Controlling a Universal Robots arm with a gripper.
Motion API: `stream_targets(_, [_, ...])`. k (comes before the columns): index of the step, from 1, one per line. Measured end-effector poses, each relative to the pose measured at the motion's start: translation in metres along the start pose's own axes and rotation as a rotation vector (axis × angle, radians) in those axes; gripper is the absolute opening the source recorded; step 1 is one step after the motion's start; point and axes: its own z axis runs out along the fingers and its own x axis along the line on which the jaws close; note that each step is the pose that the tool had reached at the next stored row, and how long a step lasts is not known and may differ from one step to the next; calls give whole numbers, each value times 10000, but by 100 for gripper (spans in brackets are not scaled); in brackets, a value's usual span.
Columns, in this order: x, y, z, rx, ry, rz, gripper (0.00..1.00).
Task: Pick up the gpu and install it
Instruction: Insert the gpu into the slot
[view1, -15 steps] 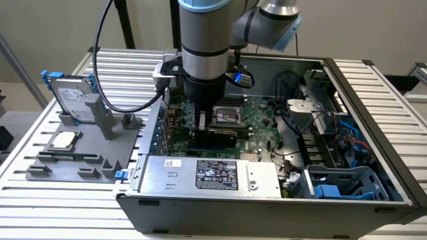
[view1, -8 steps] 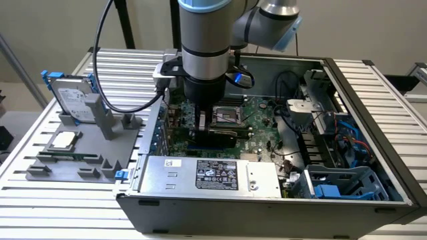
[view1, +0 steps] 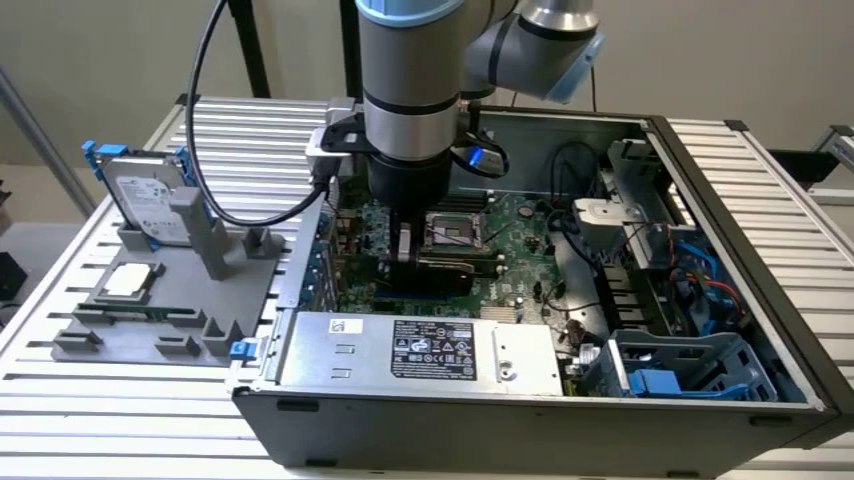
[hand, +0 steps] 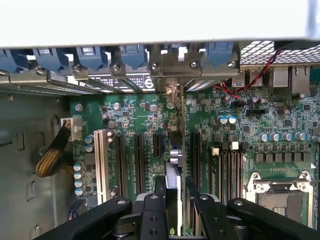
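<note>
Installation looks nearly done, operator: your gripper (hand: 172, 200) has its jaws closed on the gpu (hand: 173, 165), held edge-on over the motherboard (hand: 140, 117), bracket end toward its rear slots; full seating you cannot confirm.

One gripper (hand: 175, 187) is working here, and its two fingers (hand: 192, 190) are closing on one gpu (hand: 173, 150), seen edge-on between them. To one side of the gripper, one white slot (hand: 100, 160) is lying on the board, with three black slots (hand: 138, 157) sitting between it and the card. Far ahead of the fingers, at least five blue clips (hand: 92, 55) are lining the case wall. One CPU socket (view1: 458, 230) is sitting just beside the gripper in the one open computer case (view1: 747, 200). Well away from the gripper, one grey fixture (view1: 147, 330) is carrying one hard drive (view1: 140, 200) and one CPU chip (view1: 131, 280).
</note>
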Motion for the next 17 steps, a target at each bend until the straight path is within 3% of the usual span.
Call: stream_targets(17, [0, 2, 18, 0, 3, 0, 0])
